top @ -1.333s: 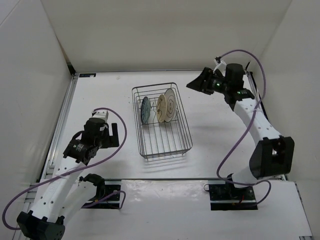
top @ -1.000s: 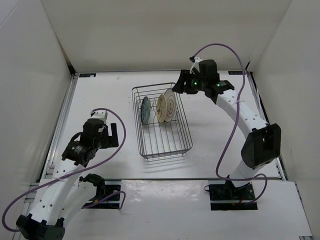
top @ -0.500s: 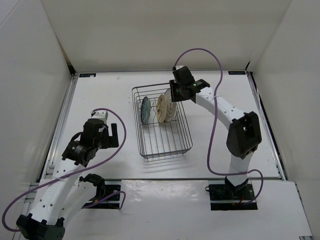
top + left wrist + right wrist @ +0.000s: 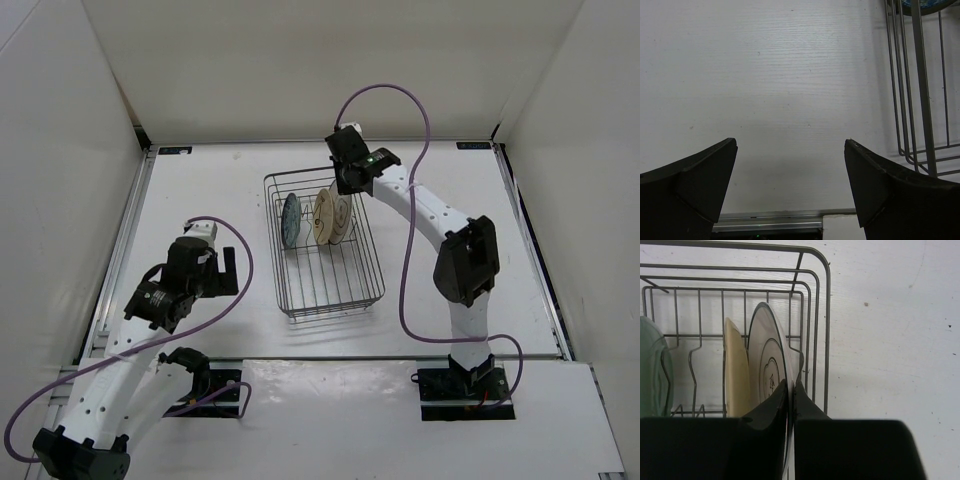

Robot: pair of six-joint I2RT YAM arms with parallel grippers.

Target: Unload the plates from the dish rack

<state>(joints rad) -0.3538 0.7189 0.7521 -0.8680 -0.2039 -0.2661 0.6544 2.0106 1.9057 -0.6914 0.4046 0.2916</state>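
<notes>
**Top external.** Your right gripper [image 4: 343, 188] sits at the top rim of the round, dark-ringed white plate [image 4: 341, 216]. That plate stands on edge at the right end of the row in the rectangular dark-wire dish rack [image 4: 326, 313], mid white desk [image 4: 200, 190]. The dark-lined round cream plate [image 4: 322, 214] stands just beside it. The round patterned blue-teal plate [image 4: 290, 220] stands apart, further left. You cannot tell from here how the jaws stand. Your left gripper [image 4: 228, 268] hangs over bare desk, well left of the rack.

**Left wrist.** Left gripper [image 4: 790, 145] is wide open and holds nothing. This view shows only the dish rack's side wires [image 4: 920, 100] and a sliver of the blue-teal plate [image 4: 925, 4], nothing of the grasp.

**Right wrist.** Only this view shows the grip. The right gripper [image 4: 791, 400] is pinched nearly closed on the white plate [image 4: 765, 355], one finger on each face of the rim.

Risks:
- The hold is on the thin edge alone, so the plate may pivot or slip as you lift.
- A tilted pull could catch its lower edge on the tines or the rack's end wires [image 4: 821, 315] and drag the rack along.
- The inner finger lies near the cream plate [image 4: 735, 365], so a sideways drift could knock it.

The plate's seat in the tines is hidden here.
</notes>
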